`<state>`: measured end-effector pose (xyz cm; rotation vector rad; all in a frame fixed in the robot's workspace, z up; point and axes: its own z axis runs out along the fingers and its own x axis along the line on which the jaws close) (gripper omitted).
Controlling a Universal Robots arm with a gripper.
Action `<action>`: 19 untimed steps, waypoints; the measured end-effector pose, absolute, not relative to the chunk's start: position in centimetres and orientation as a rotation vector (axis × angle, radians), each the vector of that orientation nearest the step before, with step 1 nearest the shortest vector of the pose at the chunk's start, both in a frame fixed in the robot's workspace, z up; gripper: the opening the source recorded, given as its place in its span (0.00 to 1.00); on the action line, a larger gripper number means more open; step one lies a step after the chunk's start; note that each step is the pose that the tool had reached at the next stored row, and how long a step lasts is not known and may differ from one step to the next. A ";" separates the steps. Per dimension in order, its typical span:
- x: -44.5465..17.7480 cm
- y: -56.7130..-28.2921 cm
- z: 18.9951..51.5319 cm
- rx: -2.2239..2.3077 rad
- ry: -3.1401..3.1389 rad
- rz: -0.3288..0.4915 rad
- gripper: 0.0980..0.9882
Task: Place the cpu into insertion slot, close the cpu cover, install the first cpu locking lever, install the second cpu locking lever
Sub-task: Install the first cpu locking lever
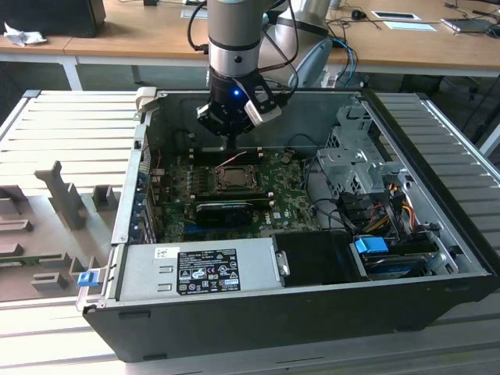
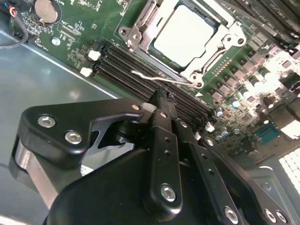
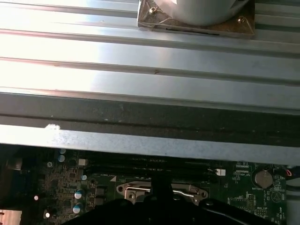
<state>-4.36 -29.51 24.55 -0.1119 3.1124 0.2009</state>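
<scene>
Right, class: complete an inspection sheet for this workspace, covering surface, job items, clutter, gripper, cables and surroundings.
Surface: ribbed grey metal table carrying an open black computer case.
Job's things: pale silver square cpu sits in the silver-rimmed insertion slot on the green circuit board; silver frame cpu cover lies around it; thin wire locking lever juts over the black memory slots.
Clutter: grey moulded fixtures on the table, at the exterior view's left.
Gripper: black gripper shut, tip close to the lever; contact cannot be told.
Cables: coloured wire bundle inside the case, at the exterior view's right; black cables along the arm.
Surroundings: wooden desks behind the table.
</scene>
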 end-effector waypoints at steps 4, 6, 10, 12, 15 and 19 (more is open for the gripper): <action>-4.4 -29.6 23.9 -0.111 3.112 0.205 0.01; -4.4 -29.7 23.7 -0.112 3.112 0.205 0.01; -4.3 -29.9 23.3 -0.112 3.111 0.210 0.01; -4.3 -29.9 22.9 -0.112 3.111 0.210 0.01; -4.1 -29.9 22.7 -0.112 3.111 0.218 0.01; -3.8 -29.6 22.6 -0.112 3.111 0.218 0.01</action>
